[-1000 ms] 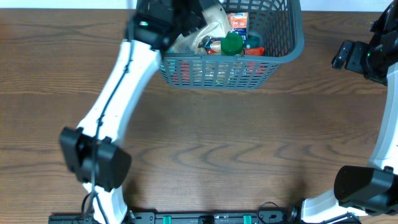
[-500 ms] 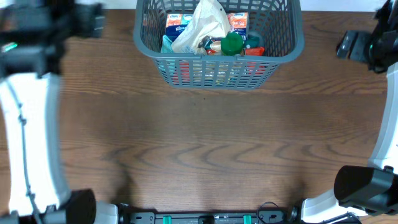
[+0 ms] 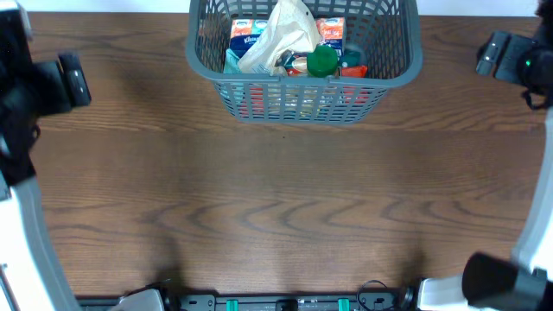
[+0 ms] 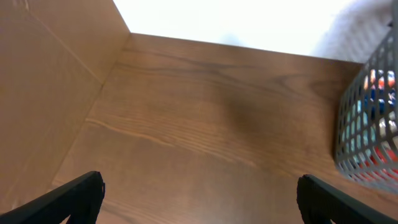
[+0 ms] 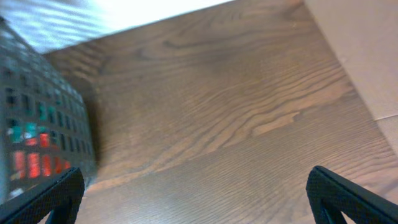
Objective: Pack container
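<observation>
Far to either side of the container (image 3: 302, 102), both arms hung above the surface (image 3: 276, 207). The left end effector (image 4: 200, 198) and the right end effector (image 5: 196, 198) had fingers wide apart.

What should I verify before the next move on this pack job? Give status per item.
1. Left gripper empty, jaws wide apart: ok.
2. Right gripper empty, jaws wide apart: ok.
3. Both arms outside the container: ok.
4. Container upright on the table: ok.
5. White bag settled below the rim: cannot tell; it tops the pile.
</observation>
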You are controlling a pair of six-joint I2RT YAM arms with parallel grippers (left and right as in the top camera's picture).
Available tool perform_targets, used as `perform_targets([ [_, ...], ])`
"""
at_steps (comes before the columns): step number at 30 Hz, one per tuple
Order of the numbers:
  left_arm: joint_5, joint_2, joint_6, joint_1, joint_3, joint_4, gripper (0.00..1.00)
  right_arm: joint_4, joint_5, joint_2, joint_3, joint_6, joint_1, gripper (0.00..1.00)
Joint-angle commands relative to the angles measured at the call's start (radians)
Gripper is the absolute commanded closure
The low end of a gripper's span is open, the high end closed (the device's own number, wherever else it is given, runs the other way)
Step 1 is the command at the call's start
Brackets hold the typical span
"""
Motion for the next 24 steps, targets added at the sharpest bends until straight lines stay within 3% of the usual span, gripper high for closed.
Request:
perform_targets([
  [1,0.023,-0.087,-0.005,-0.008,-0.113,0.024,0.01,-0.002,-0.003,-0.102,-0.064,0.038,-0.004,0.01],
  [14,0.026,-0.551,0.029,-0.099,-0.782,0.303,0.01,0.212,-0.010,-0.587,-0.758,0.016,0.089,0.01],
  [24,0.026,-0.766,0.056,-0.166,-1.051,0.415,0.01,0.221,0.016,-0.778,-1.039,0.008,0.136,0.01],
])
